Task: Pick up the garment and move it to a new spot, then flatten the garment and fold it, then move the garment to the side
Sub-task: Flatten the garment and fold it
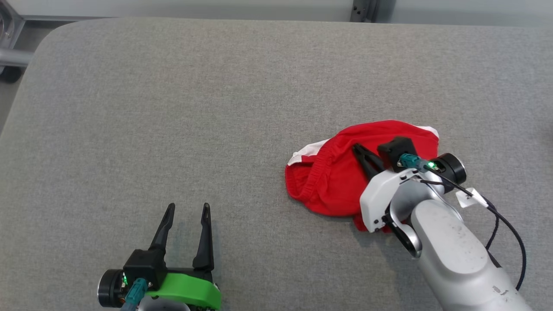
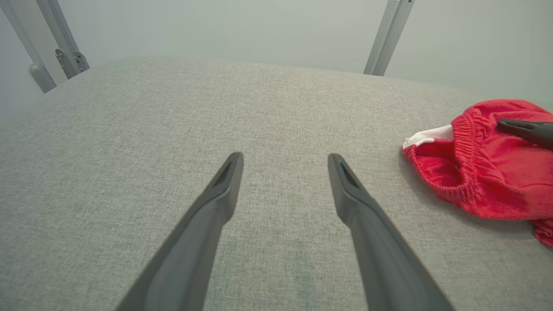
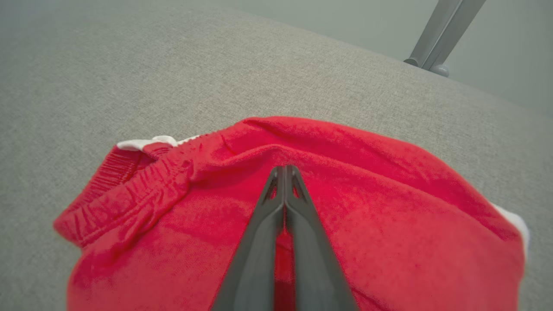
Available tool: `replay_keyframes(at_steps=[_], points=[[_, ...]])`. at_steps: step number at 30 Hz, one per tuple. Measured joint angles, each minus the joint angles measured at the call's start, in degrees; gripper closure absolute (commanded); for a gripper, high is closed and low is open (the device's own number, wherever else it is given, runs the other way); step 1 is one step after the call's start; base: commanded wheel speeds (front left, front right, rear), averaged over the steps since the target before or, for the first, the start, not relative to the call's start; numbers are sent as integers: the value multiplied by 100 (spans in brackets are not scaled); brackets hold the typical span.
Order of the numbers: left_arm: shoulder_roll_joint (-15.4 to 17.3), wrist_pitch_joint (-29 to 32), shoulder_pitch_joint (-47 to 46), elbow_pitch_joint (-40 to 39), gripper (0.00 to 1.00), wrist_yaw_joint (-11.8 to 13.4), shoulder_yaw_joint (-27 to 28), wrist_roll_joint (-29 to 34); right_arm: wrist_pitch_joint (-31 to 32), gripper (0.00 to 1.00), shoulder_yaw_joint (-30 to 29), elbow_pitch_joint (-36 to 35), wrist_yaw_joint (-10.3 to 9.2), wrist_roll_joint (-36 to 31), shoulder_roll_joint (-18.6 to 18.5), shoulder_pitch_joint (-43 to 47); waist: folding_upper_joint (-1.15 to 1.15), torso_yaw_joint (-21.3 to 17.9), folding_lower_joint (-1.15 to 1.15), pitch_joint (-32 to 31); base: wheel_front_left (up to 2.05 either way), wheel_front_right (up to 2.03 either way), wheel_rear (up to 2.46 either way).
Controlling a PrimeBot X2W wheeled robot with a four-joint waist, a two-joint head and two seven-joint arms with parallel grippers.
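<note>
Right end effector (image 3: 284, 169) pinches the garment (image 1: 332, 190), waistband (image 1: 317, 172) opening leftward.

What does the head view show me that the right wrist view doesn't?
Head view: the left end effector, open, over bare grey padding left of the garment, plus the pale right forearm. Right wrist view: the right end effector, fingers closed together at a fabric ridge. Both: the red garment with white trim, the grey padding, the right end effector.

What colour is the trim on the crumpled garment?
White trim on the crumpled red fabric garment; clearest in the head view.
</note>
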Motion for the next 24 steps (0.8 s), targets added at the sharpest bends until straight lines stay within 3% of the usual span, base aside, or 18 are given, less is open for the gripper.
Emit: replay_keyframes(at_steps=[7,15,24], points=[[0,0,-64,1,0,19,-49,-19,-140,100,500,647,0,-14,279,-265,0,202,0,146,0,0,0],[0,0,-103,3,0,46,-134,-74,-324,100,898,1266,-3,-24,339,-627,0,339,0,209,0,0,0],[0,0,-40,-22,0,110,-7,-131,-642,100,1761,1396,-12,386,302,-638,0,399,0,136,0,0,0]])
